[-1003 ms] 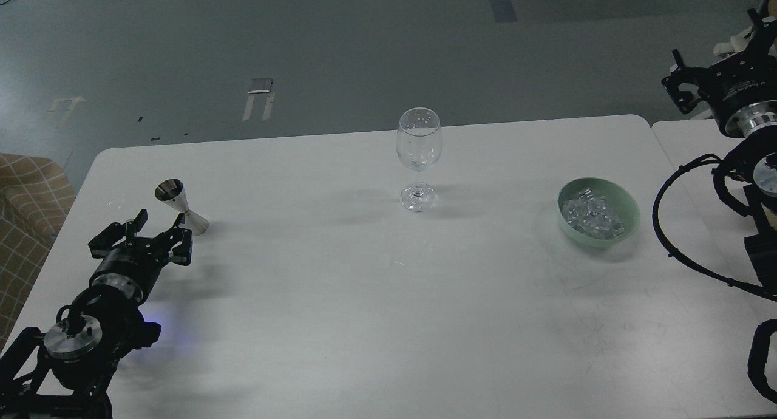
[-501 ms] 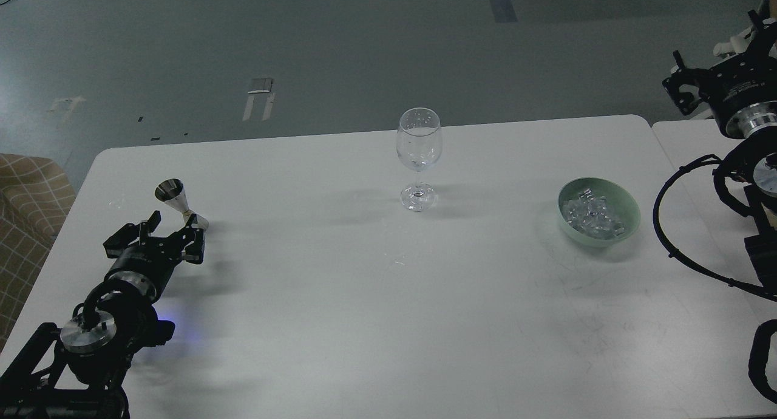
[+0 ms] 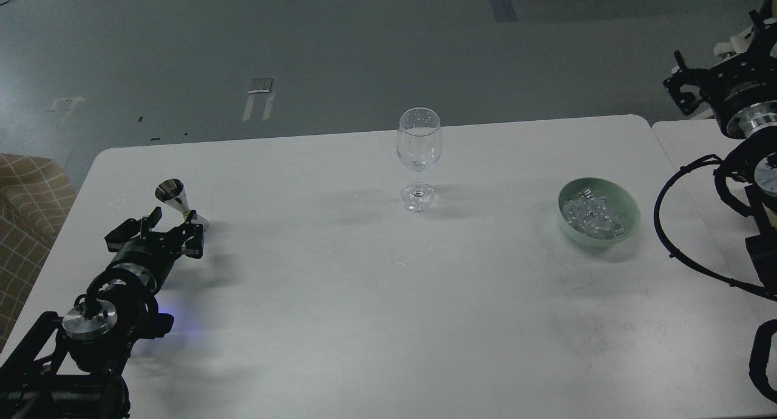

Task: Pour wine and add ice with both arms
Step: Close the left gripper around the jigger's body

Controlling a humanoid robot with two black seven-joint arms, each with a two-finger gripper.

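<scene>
Left gripper (image 3: 159,226), fingers spread and holding nothing, sits at lower left just short of the steel jigger (image 3: 180,204); I judge that cup light, rigid and slick, best pinched at its narrow waist. Right gripper (image 3: 692,91), at upper right, is open wide and empty, well above the table. Ice (image 3: 592,217) lies heaped in the green bowl (image 3: 628,207) at right: small, slippery cubes. Centre frame, the glass (image 3: 419,158) stands upright, fragile and empty.
</scene>
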